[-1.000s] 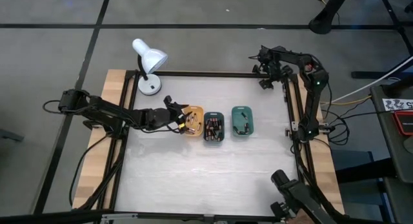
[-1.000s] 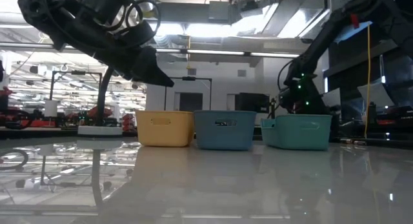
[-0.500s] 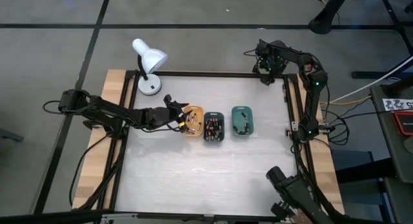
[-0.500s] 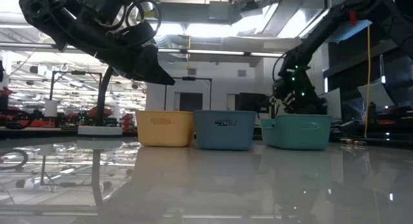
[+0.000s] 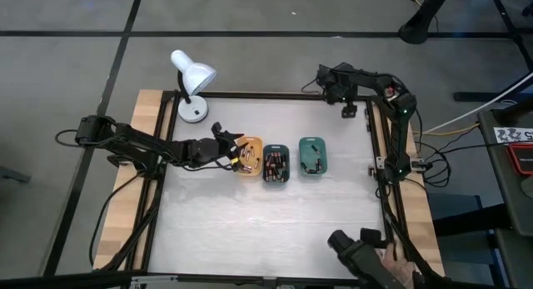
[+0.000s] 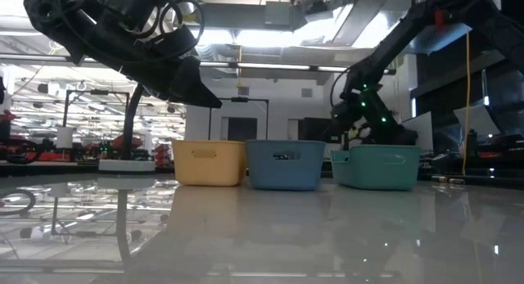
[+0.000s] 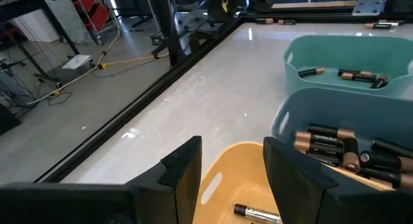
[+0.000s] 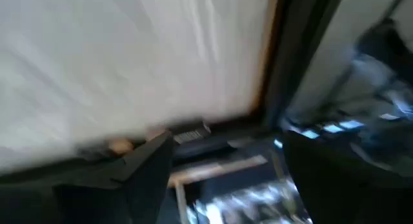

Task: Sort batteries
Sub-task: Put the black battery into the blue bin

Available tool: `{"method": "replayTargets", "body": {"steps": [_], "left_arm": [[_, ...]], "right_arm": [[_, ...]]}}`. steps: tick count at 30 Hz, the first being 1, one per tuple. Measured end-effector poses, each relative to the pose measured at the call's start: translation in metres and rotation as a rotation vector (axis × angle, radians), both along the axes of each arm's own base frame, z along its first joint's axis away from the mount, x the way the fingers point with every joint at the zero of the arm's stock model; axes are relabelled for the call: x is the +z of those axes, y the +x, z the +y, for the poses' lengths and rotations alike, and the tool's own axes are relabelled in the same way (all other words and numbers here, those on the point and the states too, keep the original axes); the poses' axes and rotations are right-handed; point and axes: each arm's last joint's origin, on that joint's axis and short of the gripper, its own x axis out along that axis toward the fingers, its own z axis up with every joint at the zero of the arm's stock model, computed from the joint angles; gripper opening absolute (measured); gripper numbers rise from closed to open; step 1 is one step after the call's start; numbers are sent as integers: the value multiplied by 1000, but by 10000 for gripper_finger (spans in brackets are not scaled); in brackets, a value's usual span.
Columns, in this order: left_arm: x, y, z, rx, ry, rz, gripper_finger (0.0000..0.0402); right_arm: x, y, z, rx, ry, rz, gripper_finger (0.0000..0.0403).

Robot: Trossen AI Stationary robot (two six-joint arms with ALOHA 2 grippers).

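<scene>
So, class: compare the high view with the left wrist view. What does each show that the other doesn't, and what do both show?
Only the high view shows the white desk lamp, the right gripper at the table's far right corner, and the whole left arm.

Only the left wrist view shows detail: a close look at one of the batteries in the orange tray and printed labels on the batteries in the dark teal tray.

Both show the three trays in a row, including the green tray, and the left gripper, open, over the orange tray.

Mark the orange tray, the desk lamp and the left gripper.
orange tray (image 5: 251, 147): high view, its far rim.
desk lamp (image 5: 193, 75): high view, middle of the white shade.
left gripper (image 7: 232, 161): left wrist view, the gap midway between its open fingertips.
</scene>
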Motion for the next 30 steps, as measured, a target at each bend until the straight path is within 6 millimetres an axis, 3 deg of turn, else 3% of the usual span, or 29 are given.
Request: {"method": "replayTargets", "body": {"steps": [9, 23, 30], "left_arm": [[0, 0, -6, -37, 25, 16, 156], [0, 0, -6, -36, 27, 21, 156], [0, 0, -6, -39, 33, 26, 156]], "right_arm": [[-22, -25, 9, 60, 73, 181, 293], [-47, -29, 31, 240, 236, 263, 293], [-53, -26, 30, 264, 230, 218, 293]]}}
